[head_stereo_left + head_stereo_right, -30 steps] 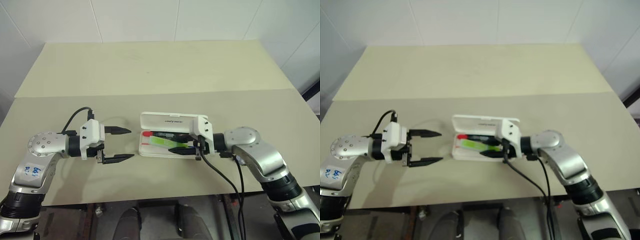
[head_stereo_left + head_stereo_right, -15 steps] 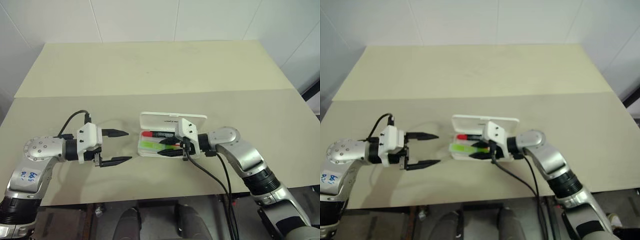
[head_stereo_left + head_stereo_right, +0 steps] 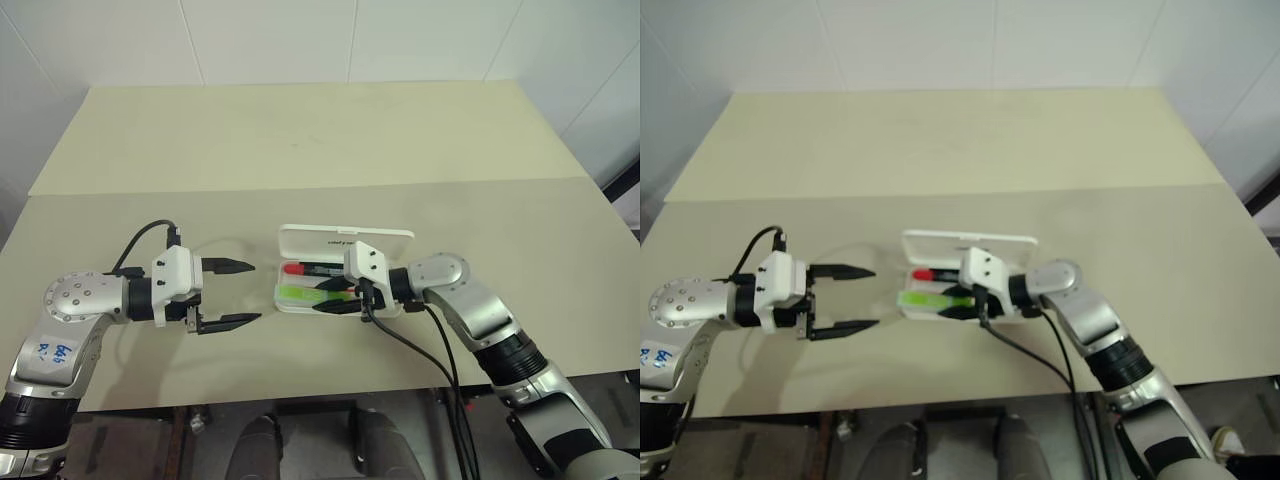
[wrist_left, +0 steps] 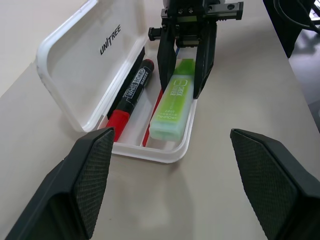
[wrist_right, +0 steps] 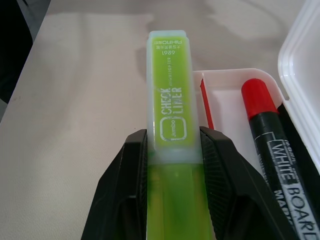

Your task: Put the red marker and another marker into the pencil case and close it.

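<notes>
The white pencil case (image 3: pixel 400 241) lies open mid-table, its lid (image 4: pixel 85 60) tipped back. The red marker (image 3: pixel 310 268) lies inside the tray along the hinge side, red cap (image 5: pixel 259 100) toward my left arm. My right gripper (image 3: pixel 325 297) reaches in from the right, shut on the lime-green highlighter (image 4: pixel 175 100). It holds the highlighter over the front half of the tray, beside the red marker. The highlighter's cap (image 5: pixel 169 45) sticks out past the tray's end rim (image 5: pixel 225 75). My left gripper (image 3: pixel 254 292) hovers open just left of the case, pointing at it, with nothing between its fingers (image 4: pixel 90 175).
The beige table (image 3: pixel 300 150) has a seam running across behind the case. Black cables (image 3: pixel 420 345) hang from my right wrist toward the table's front edge. A cable loops over my left wrist (image 3: pixel 150 240).
My right gripper has carried the highlighter leftward and a little lower along the tray. The left gripper has stayed open in the same place.
</notes>
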